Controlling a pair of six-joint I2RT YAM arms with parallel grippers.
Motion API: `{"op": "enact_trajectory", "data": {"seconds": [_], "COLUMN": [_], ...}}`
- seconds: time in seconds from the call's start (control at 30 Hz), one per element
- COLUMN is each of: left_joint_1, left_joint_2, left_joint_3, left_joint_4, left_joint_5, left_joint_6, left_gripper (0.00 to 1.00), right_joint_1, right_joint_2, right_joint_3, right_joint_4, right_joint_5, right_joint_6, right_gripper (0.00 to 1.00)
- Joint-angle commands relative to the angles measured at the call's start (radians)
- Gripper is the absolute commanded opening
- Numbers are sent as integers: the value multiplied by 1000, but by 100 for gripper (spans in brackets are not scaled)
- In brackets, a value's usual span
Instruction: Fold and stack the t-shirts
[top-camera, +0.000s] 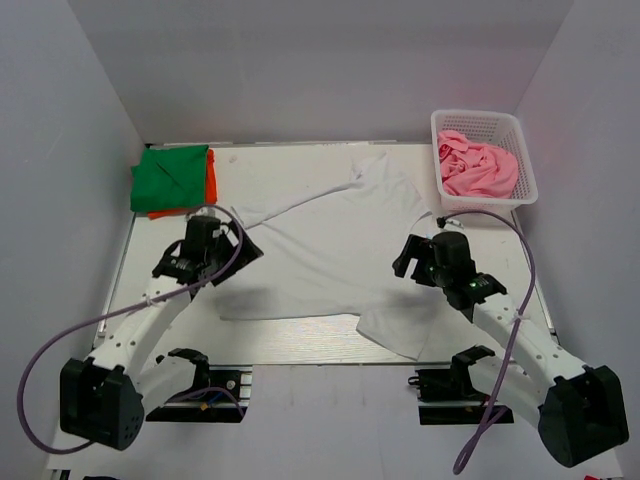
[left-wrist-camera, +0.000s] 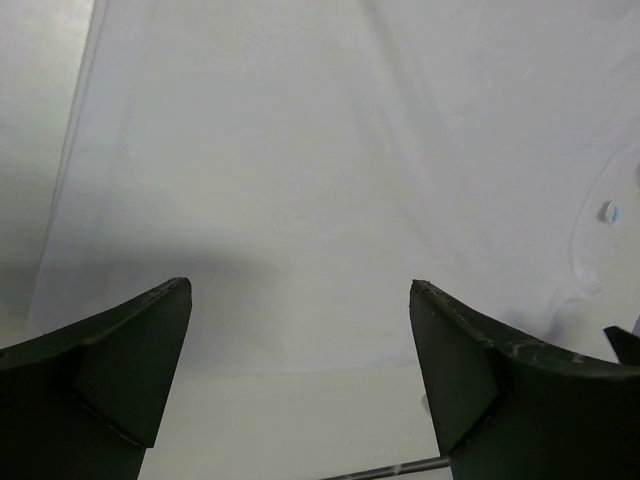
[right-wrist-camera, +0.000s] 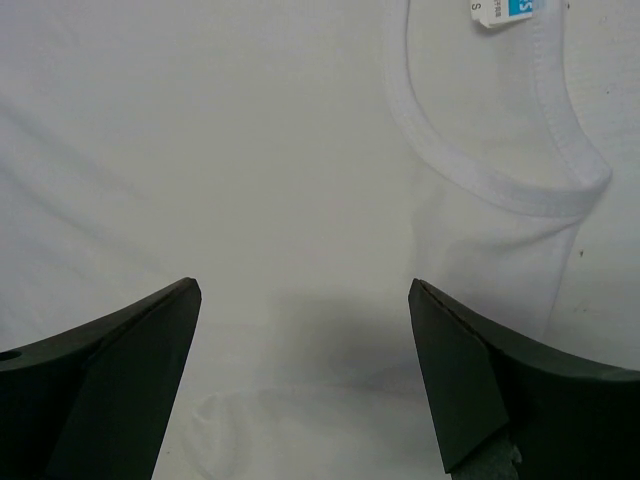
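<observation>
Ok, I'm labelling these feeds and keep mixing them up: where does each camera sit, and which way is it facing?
Top external: above and behind the bases, looking down at the table and white t-shirt; left arm and right arm show.
Left wrist: on the left arm, looking down at the shirt's edge; the open left hand frames it.
Right wrist: on the right arm, facing the collar and label; the open right hand shows.
Shared: all three see the white t-shirt.

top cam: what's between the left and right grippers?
Only the white t-shirt, spread flat. In the top view its cloth fills the stretch from the left gripper to the right gripper. Both stand open.
</observation>
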Motion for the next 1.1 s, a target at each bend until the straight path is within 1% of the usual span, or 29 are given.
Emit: {"op": "enact_trajectory", "data": {"seconds": [0.0,0.07,0.1,0.17,0.2,0.23,0.33,0.37,0.43,0.47,0.5,0.57,0.6,0.67,0.7,0.77,0.8,0.9,1.07], "left_joint_1": [-4,-4,-4,-4,-4,-4,-4,-4,16,16,16,16,16,16,16,16,16,16,16], "left_joint_2": [132,219,305,382,416,478,560,606,651,672,713,750,767,818,835,881,893,927,964], "left_joint_3": [152,212,275,336,394,421,498,517,539,557,570,596,605,619,636,671,682,705,738], "left_joint_4": [43,43,26,17,17,8,-2,-2,-11,-11,-11,-11,-11,-2,-14,-32,-44,-44,-23], "left_joint_5": [-67,-128,-172,-220,-246,-277,-303,-315,-315,-315,-315,-315,-315,-306,-332,-358,-358,-358,-367], "left_joint_6": [43,65,65,97,97,109,118,118,127,128,128,138,138,148,148,148,148,148,148], "left_gripper": [100,100,100,100,100,100,100,98,96,90,87,80,75,73,68,68,66,66,61], "right_joint_1": [2,0,0,0,0,0,-5,-3,-5,-3,-5,-3,-3,-8,-5,-8,-11,-15,-17], "right_joint_2": [62,113,144,187,201,240,308,320,369,382,404,454,467,507,515,535,540,550,564], "right_joint_3": [43,49,60,78,81,97,123,149,169,180,187,200,207,215,220,221,221,220,217], "right_joint_4": [51,85,97,125,132,140,137,136,134,134,134,132,137,132,139,146,154,172,182], "right_joint_5": [-11,-51,-63,-80,-82,-82,-66,-51,-42,-39,-36,-40,-48,-60,-66,-72,-81,-103,-117], "right_joint_6": [-70,-80,-79,-77,-77,-79,-94,-97,-100,-104,-102,-99,-97,-91,-94,-90,-87,-87,-90], "right_gripper": [90,90,90,90,90,90,90,90,90,90,90,90,90,90,90,90,90,90,90]}}
